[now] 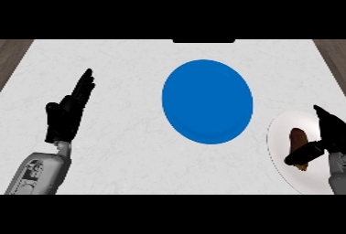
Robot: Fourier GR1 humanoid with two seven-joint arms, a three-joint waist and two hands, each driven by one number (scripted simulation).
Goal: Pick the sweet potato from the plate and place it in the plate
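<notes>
A brown sweet potato point(297, 140) lies on a white plate point(282, 137) at the counter's right edge. My right hand point(328, 132) is over that plate, its thumb laid across the potato's near end and its fingers straight beside the potato's right side. I cannot tell whether it touches the potato. A blue plate point(208, 101) sits bare in the middle of the counter. My left hand point(67, 112) rests at the left with straight fingers pointing up and holds nothing.
The white marble counter point(121, 151) runs between wooden strips at the far left and far right corners. A dark object point(203, 40) sits at the middle of the back edge.
</notes>
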